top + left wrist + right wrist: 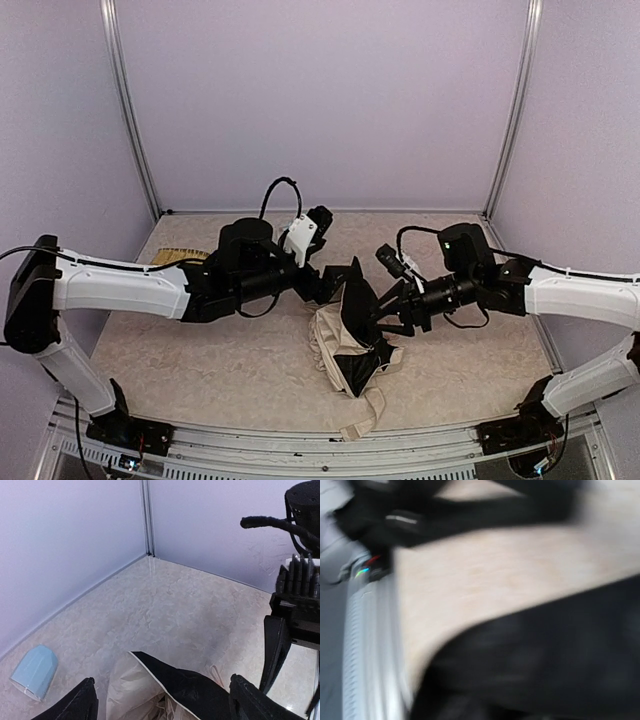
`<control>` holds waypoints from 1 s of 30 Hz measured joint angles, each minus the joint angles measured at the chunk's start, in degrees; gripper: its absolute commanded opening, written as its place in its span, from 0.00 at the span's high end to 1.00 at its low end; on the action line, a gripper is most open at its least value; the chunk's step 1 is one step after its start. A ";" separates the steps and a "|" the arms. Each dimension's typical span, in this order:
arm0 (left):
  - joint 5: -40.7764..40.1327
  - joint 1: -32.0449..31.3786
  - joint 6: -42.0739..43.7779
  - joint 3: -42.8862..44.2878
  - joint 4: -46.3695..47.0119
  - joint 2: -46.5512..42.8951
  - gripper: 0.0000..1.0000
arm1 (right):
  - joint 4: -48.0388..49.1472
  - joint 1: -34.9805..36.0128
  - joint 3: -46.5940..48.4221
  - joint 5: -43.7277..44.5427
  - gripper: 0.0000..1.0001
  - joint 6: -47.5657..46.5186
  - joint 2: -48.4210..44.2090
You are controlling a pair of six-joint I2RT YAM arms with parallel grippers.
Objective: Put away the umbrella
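Closest to the front edge of the bench [200,360] lies the beige strap [365,415]. Just behind it, in the middle of the bench, sits the umbrella [350,340], a floppy heap of cream cloth with its black inside showing. It is not folded up yet. The left jaws are wide, with a finger [80,702] on each side of a flap of cloth, but they do not squeeze it. The right jaws are at the other side of the heap, right by the black cloth. That arm's own camera is all blurry, so I cannot tell if they are wide or narrow, or holding anything. I think the step now is gathering the cloth in. Next, one arm likely needs to pinch the cloth while the other pushes the loose folds together. Farther off, a blue mug [34,672] lies on the bench, and a yellow straw tray [178,257] peeks out behind the left arm.
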 measured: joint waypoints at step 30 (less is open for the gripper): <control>5.73 -1.99 -14.38 23.41 -37.38 14.75 1.00 | 28.92 -7.61 -6.54 -5.46 0.91 16.63 19.74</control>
